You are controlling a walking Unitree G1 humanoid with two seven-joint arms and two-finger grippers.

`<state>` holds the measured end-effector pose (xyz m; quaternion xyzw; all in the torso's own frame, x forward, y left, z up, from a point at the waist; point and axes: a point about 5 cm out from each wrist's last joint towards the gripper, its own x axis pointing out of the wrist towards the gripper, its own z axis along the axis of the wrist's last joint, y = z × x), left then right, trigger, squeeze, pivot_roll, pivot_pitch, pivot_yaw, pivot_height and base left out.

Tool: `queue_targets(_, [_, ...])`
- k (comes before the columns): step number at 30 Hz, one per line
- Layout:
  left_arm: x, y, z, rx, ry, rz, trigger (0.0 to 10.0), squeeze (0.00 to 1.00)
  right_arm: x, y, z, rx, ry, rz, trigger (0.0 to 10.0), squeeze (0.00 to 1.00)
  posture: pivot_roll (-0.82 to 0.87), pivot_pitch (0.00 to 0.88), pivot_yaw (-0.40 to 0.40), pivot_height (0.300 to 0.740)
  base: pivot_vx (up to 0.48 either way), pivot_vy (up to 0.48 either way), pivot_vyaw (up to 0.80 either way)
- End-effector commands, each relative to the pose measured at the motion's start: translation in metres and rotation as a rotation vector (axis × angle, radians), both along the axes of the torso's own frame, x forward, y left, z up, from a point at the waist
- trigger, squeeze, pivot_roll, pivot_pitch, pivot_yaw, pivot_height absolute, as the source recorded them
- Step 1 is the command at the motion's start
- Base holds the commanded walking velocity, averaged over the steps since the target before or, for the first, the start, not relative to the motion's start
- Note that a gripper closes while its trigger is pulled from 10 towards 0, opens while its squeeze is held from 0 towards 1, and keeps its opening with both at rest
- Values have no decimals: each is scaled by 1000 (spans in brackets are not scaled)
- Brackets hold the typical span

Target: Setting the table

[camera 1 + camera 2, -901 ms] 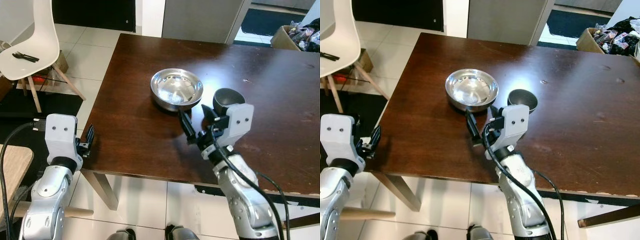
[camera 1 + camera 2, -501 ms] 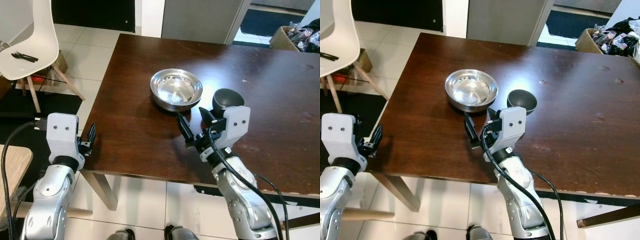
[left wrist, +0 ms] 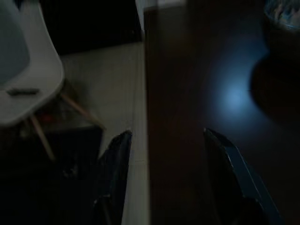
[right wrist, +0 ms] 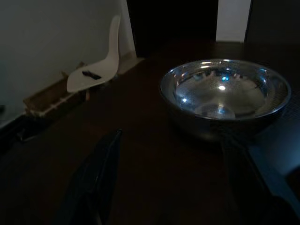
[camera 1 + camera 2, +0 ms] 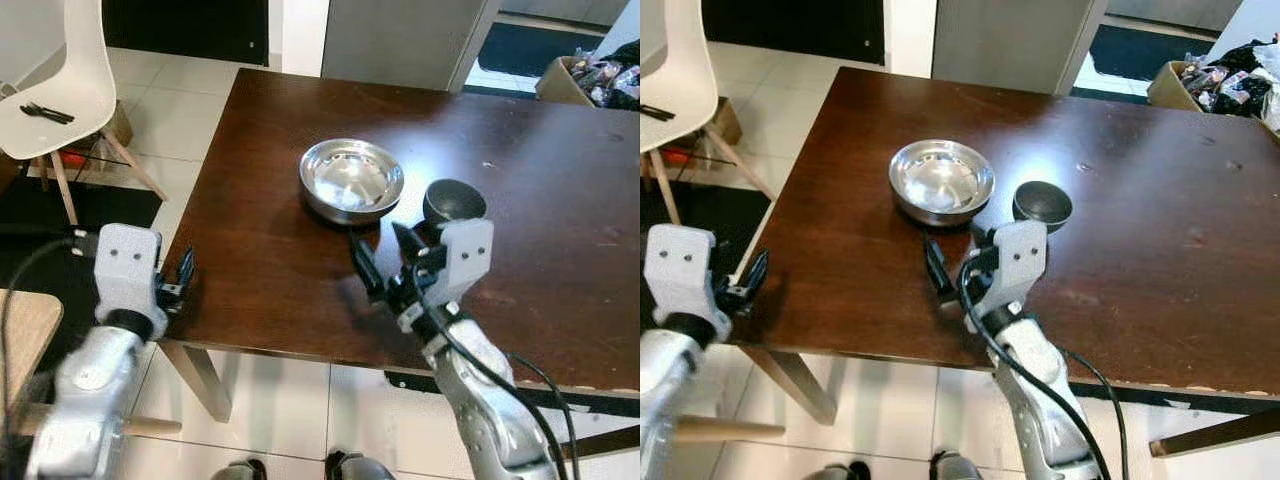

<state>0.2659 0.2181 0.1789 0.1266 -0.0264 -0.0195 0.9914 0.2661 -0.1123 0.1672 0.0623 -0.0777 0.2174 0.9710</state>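
A shiny steel bowl (image 5: 352, 178) sits near the middle of the dark wooden table (image 5: 270, 250). A smaller dark bowl (image 5: 453, 200) stands just to its right. My right gripper (image 5: 386, 262) hovers low over the table just in front of the two bowls, open and holding nothing. The right wrist view looks between its fingers (image 4: 96, 180) at the steel bowl (image 4: 225, 93) a short way ahead. My left gripper (image 5: 182, 277) is open at the table's front left corner. Its fingers (image 3: 115, 171) straddle the table edge (image 3: 146, 117).
A white chair (image 5: 62, 90) stands on the tiled floor to the left with a black fork (image 5: 45, 113) on its seat. A cardboard box of clutter (image 5: 590, 75) sits beyond the far right corner. Bare tabletop stretches to the right.
My right gripper has drawn back a little from the steel bowl toward the front edge, still open. The left arm has barely moved.
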Motion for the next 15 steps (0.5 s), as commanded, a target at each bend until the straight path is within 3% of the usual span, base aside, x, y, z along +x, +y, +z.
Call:
queue_targets(1, [2, 0, -5, -7, 22, -32, 10000, 0, -2, -3, 1, -1, 0, 2, 10000, 0, -74, 86, 6, 740, 0, 0, 0])
queue_targets(7, [8, 0, 1, -28, 23, -60, 10000, 0, 0, -9, 3, -4, -7, -15, 10000, 0, -80, 85, 15, 740, 0, 0, 0])
queue_targets(15, [3, -8, -4, -73, 33, -60, 10000, 0, 2, -7, 6, 9, -11, -16, 10000, 0, -74, 82, 4, 740, 0, 0, 0])
